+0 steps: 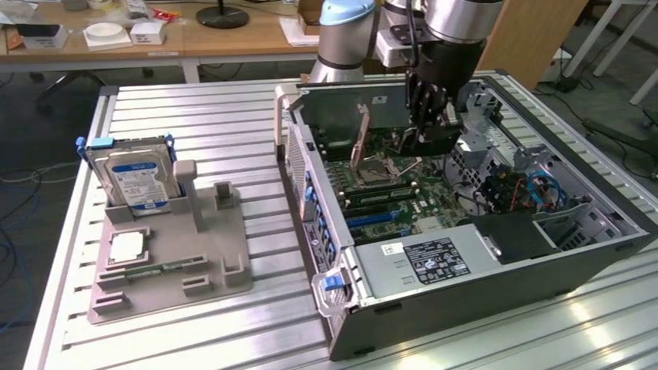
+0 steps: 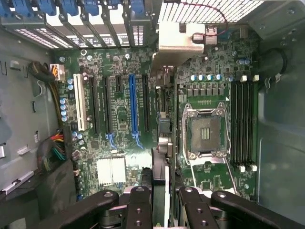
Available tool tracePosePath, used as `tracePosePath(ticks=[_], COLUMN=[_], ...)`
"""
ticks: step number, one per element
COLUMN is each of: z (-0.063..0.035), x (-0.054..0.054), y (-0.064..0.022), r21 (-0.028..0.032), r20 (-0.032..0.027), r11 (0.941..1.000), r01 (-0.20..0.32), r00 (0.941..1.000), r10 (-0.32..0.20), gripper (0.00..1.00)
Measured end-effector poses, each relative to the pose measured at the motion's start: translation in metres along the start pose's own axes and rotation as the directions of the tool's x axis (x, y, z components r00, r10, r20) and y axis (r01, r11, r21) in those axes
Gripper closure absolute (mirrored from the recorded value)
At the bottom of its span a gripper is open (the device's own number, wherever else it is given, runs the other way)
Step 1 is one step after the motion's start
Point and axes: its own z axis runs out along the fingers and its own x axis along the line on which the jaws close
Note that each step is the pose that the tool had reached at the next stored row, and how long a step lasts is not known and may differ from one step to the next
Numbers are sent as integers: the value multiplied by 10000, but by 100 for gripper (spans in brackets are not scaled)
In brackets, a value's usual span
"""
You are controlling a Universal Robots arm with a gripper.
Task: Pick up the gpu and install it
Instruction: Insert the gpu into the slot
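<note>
Exterior view, starting at its left: grey holder tray (image 1: 196, 270) on the slatted counter (image 1: 206, 116), well clear of the case. The hard drive (image 1: 134, 177) stands upright in its cradle and the memory stick (image 1: 154, 270) stands on its long edge in a groove, each probably parked so it can be gripped from above. The upright posts (image 1: 221, 196) beside the drive are vacant. Next, the computer case (image 1: 463, 301) lies on its side with the open face up, so the motherboard (image 2: 124, 62) can be reached straight down. The pincer (image 1: 427, 123) is down inside the case, clenched on the gpu (image 1: 432, 142). In the wrist view the card (image 2: 161, 167) shows edge-on between the fingers (image 2: 139, 205), held on its flat faces with the connector edge toward the board, which I judge is how it must meet a slot. It hangs over the strip between the expansion slots and the CPU socket (image 2: 205, 131). The long blue slot (image 2: 134, 102) is just beside it; the card does not look seated. Room is tight: slot ridges on one side, the socket's raised frame on the other, and the rear bracket openings with blue latches (image 2: 71, 7) at the far edge. On the exterior view's right, the drive cage and looped cables (image 1: 529, 189) crowd the wall, and the power supply (image 1: 432, 258) closes off the near end.
</note>
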Motion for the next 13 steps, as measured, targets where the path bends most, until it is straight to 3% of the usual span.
tracePosePath(ticks=[13], z=[55], x=[11], y=[99], r21=[-18], r20=[23], r11=[9993], r01=[385], r00=[9993], r10=[-385], gripper=[73])
